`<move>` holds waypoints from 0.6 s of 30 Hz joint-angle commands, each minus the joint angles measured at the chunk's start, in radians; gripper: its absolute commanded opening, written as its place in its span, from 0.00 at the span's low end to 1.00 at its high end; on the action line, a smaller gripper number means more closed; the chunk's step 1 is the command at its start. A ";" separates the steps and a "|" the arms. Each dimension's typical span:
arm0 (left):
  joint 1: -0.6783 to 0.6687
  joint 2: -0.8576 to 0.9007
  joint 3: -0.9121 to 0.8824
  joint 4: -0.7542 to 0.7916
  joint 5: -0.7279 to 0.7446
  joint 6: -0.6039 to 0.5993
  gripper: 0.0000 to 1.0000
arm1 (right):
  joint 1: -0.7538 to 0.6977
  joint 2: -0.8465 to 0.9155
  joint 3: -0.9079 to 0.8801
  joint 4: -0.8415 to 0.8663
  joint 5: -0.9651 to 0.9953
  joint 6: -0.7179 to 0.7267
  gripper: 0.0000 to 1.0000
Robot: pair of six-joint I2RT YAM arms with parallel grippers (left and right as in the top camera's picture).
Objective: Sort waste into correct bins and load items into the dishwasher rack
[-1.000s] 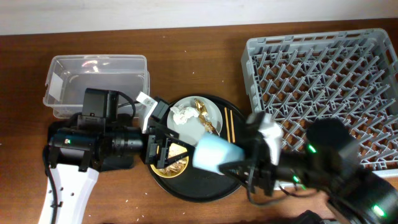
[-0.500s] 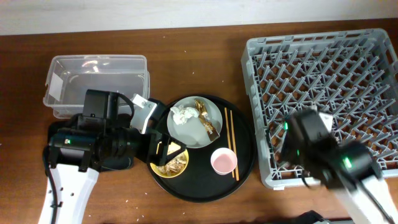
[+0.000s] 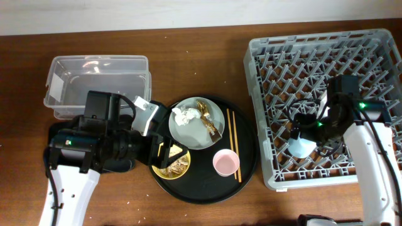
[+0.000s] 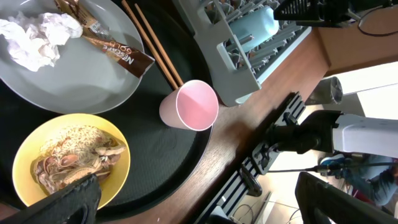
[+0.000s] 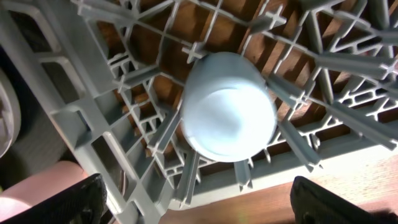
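Note:
The blue cup (image 3: 301, 145) sits upside down among the pegs at the front left of the grey dishwasher rack (image 3: 326, 69). It also shows in the right wrist view (image 5: 229, 107). My right gripper (image 3: 316, 129) (image 5: 199, 202) is open just above it. My left gripper (image 3: 164, 154) (image 4: 196, 202) is open, high over the yellow bowl (image 4: 118, 149) of food scraps (image 4: 71, 158). The grey-green plate (image 3: 188, 133) holds white tissue (image 3: 184, 116) and a gold-brown wrapper (image 3: 208, 119). The chopsticks (image 3: 232, 144) and pink cup (image 3: 225, 163) lie beside it.
Plate, bowl, pink cup and chopsticks all rest on a large round black tray (image 3: 246, 164). The clear tub (image 3: 97, 78) stands at the back left. The shallow black tray is hidden, perhaps under my left arm. Bare wood lies between the round tray and the rack.
My right gripper carried the blue cup from above the round tray to the rack and let it go there. The left arm has barely moved.

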 commanded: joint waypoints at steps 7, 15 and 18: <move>-0.480 0.142 -0.163 0.295 -0.549 -0.267 0.81 | 0.003 -0.537 0.098 -0.017 -0.306 0.039 0.97; -0.594 0.441 -0.167 0.500 -0.538 -0.344 0.44 | 0.003 -0.593 0.095 -0.138 -0.306 0.038 0.97; -0.597 0.443 -0.167 0.506 -0.547 -0.344 0.05 | 0.003 -0.593 0.095 -0.138 -0.306 0.038 0.97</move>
